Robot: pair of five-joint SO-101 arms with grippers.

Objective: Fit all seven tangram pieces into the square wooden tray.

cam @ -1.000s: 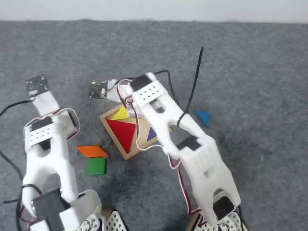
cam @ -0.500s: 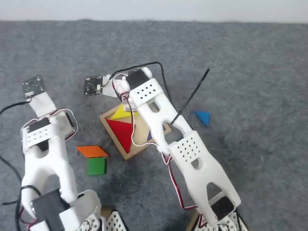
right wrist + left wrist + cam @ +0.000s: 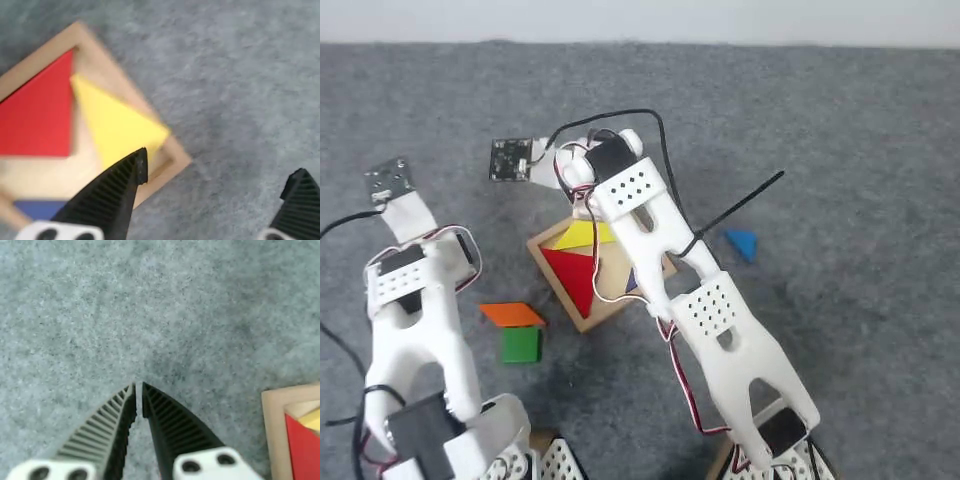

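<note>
The square wooden tray (image 3: 552,290) lies mid-table, holding a red triangle (image 3: 575,277), a yellow triangle (image 3: 584,235) and a blue piece (image 3: 635,283). My right arm (image 3: 640,215) stretches over it. The right gripper (image 3: 220,172) hangs open and empty above the tray's far corner (image 3: 172,152), one fingertip over the yellow triangle (image 3: 117,127), beside the red triangle (image 3: 40,117). My left gripper (image 3: 138,387) is shut on nothing above bare carpet, left of the tray corner (image 3: 272,425). An orange parallelogram (image 3: 512,314), a green square (image 3: 521,345) and a small blue triangle (image 3: 741,243) lie outside the tray.
Grey carpet covers the table. The left arm (image 3: 415,300) stands close to the orange and green pieces. A black cable (image 3: 735,205) sticks out from the right arm toward the small blue triangle.
The right arm's wrist has swung back and to the left, uncovering more of the yellow triangle in the tray. The left arm shifted slightly left, then stayed still.
</note>
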